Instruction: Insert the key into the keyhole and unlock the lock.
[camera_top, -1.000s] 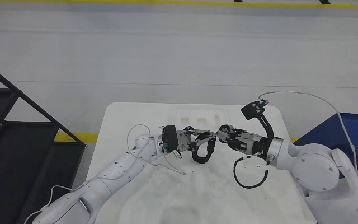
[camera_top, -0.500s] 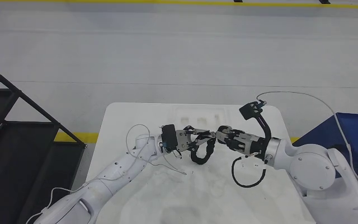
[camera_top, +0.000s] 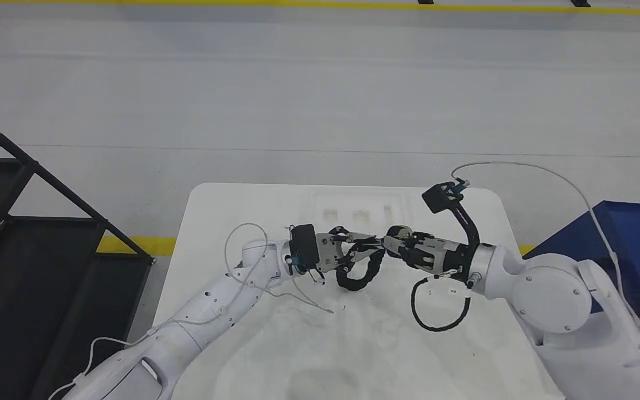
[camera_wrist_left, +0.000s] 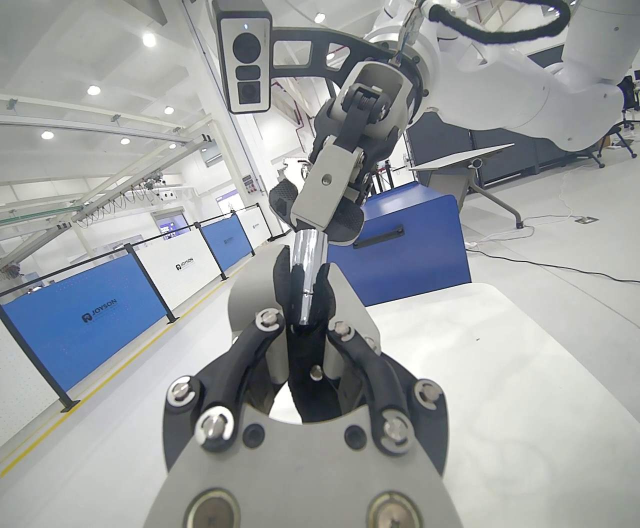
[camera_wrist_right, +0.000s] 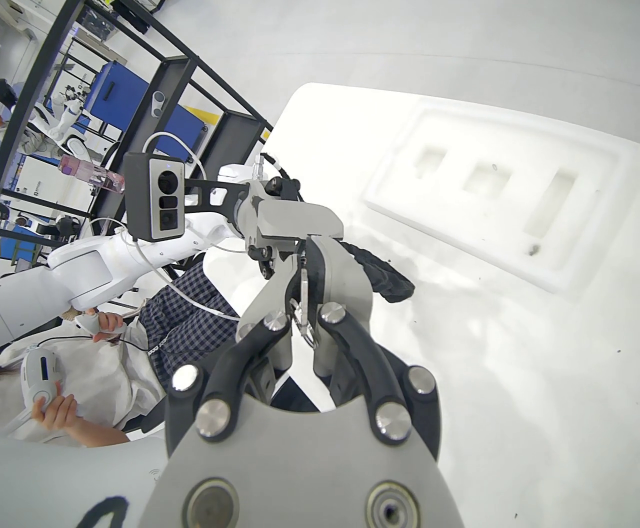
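Note:
The lock is a chrome cylinder (camera_wrist_left: 309, 260) with a black cable loop (camera_top: 358, 278) hanging from it above the white table (camera_top: 240, 210). My left gripper (camera_wrist_left: 305, 280) is shut on the cylinder, which points at the right gripper. My right gripper (camera_wrist_right: 302, 270) is shut on a thin metal key (camera_wrist_right: 303, 295). In the top view the left gripper (camera_top: 366, 243) and right gripper (camera_top: 388, 241) meet tip to tip over the middle of the table. The key's tip is at the cylinder's end; whether it is inside is hidden by the fingers.
A white foam tray (camera_top: 400, 212) with rectangular recesses lies on the table just behind the grippers. A black rack (camera_top: 40, 250) stands left of the table and a blue box (camera_top: 600, 240) to its right. Only the table's back edge is close.
The right arm has shifted a little to the left, toward the left gripper. The black cable loop has swung slightly left. Both grippers keep their hold.

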